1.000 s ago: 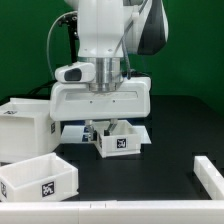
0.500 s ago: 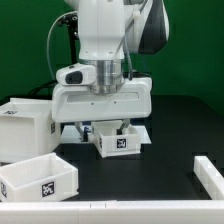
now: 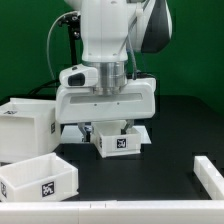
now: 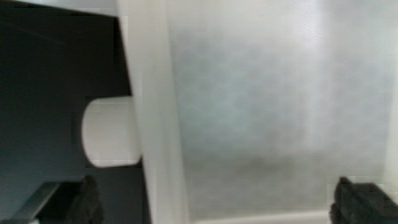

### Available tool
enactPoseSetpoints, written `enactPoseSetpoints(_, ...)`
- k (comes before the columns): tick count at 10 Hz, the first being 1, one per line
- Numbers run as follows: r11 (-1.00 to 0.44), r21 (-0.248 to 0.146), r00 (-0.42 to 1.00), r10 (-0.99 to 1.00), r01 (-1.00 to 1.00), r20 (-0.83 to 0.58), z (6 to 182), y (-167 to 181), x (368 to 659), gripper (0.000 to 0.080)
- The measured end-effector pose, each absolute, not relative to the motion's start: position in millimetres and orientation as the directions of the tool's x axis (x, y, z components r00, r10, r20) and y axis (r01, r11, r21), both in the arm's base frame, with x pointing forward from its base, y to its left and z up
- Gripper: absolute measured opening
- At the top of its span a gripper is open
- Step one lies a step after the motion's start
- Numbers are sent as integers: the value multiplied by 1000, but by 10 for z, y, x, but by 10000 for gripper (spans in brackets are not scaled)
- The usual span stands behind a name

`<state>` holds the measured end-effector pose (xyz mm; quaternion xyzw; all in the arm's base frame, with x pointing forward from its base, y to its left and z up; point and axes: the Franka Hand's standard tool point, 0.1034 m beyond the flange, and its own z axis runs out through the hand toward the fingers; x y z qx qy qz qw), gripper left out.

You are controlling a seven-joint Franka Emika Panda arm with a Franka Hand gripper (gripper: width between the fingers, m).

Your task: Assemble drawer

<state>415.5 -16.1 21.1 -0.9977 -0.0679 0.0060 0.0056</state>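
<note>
Since a moment ago, my arm has slid a little toward the exterior view's right. The parts on the table have stayed where they were.

My gripper is wide. In the wrist view my fingertips sit far apart, and a white wall of the small tray fills the space between them. I hold nothing, as far as I can see. I cannot tell if a finger touches the wall. A round white knob sticks out from the side of that wall.

The small tray is right under me, and I hang low over its open top. It sits on the marker board.

The casing stands on the exterior view's left, apart from this tray. The big tray lies just in front of the casing, also out.

I think the job is near its start. Both trays are still out of the casing. I still have to grab each one, carry it over and slide it in.
</note>
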Motion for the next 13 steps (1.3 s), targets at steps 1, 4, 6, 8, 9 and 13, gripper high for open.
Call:
enactPoseSetpoints(1, -990, -27, 990, 136, 135, -45, 237, -143, 4135, 649)
enactPoseSetpoints(4, -988, -86, 985, 136, 127, -109, 816, -156, 4269, 649)
enactPoseSetpoints(6, -986, -75, 984, 157, 151, -88, 1085, -149, 4395, 649)
enactPoseSetpoints(8, -986, -78, 983, 155, 148, -94, 1038, -149, 4366, 649)
enactPoseSetpoints(9, -978, -81, 976, 201, 194, -89, 1021, -179, 4368, 649)
enactPoseSetpoints(13, -840, -87, 841, 540, 536, -38, 1022, -430, 4445, 649)
